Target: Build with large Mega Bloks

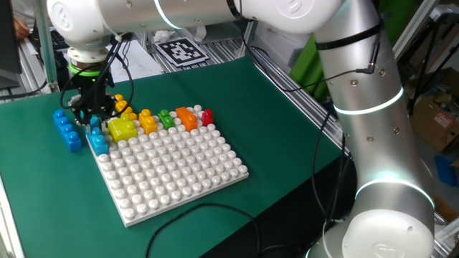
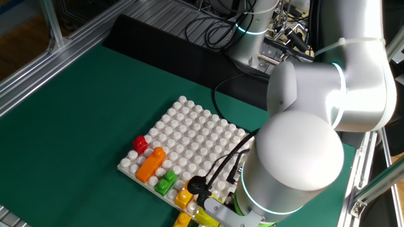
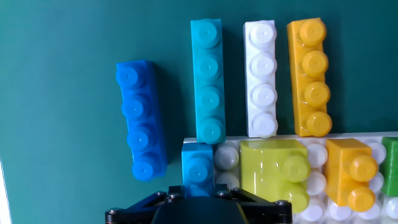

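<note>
Gripper (image 3: pixel 199 194) straddling small teal block (image 3: pixel 198 167) (baseplate (image 3: pixel 373 138) corner), yellow-green block (image 3: pixel 273 169) beside

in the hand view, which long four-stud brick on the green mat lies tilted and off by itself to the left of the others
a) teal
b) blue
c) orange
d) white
b: the blue brick lies slanted and apart on the mat, while the teal brick, white brick and orange brick sit straight, side by side, ends at the baseplate edge.
</note>
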`<state>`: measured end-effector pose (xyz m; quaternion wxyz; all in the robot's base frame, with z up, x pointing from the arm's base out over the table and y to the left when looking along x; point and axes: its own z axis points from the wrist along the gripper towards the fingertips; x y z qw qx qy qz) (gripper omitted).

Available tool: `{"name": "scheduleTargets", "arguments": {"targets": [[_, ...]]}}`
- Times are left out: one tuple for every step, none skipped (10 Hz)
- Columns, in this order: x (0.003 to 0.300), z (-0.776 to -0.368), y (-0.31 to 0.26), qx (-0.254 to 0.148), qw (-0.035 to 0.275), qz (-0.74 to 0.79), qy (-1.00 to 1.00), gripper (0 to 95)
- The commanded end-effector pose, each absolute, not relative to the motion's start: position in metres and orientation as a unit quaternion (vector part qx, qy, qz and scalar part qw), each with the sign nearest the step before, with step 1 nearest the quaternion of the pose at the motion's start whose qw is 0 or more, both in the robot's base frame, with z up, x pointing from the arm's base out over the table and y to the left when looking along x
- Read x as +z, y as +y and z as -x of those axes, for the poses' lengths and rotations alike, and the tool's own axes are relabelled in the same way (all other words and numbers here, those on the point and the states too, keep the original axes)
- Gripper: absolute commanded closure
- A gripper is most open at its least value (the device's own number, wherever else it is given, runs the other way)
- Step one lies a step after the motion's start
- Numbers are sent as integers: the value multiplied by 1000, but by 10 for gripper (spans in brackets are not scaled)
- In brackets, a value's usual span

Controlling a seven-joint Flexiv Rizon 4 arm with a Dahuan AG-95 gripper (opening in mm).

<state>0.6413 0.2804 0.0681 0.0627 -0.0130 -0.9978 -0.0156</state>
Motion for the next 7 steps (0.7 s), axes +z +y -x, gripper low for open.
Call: {"name": "scheduleTargets", "arguments": {"targets": [[64, -642, 280, -11, 62, 11, -998, 950], [64, -642, 280, -8, 62, 11, -998, 950], [63, -643, 280, -6, 61, 11, -998, 950], [62, -643, 280, 1, 54, 10, -999, 950], [61, -643, 280, 5, 46, 10, -999, 950], [59, -643, 280, 7, 44, 10, -999, 950], [57, -643, 280, 10, 46, 8, -999, 950]]}}
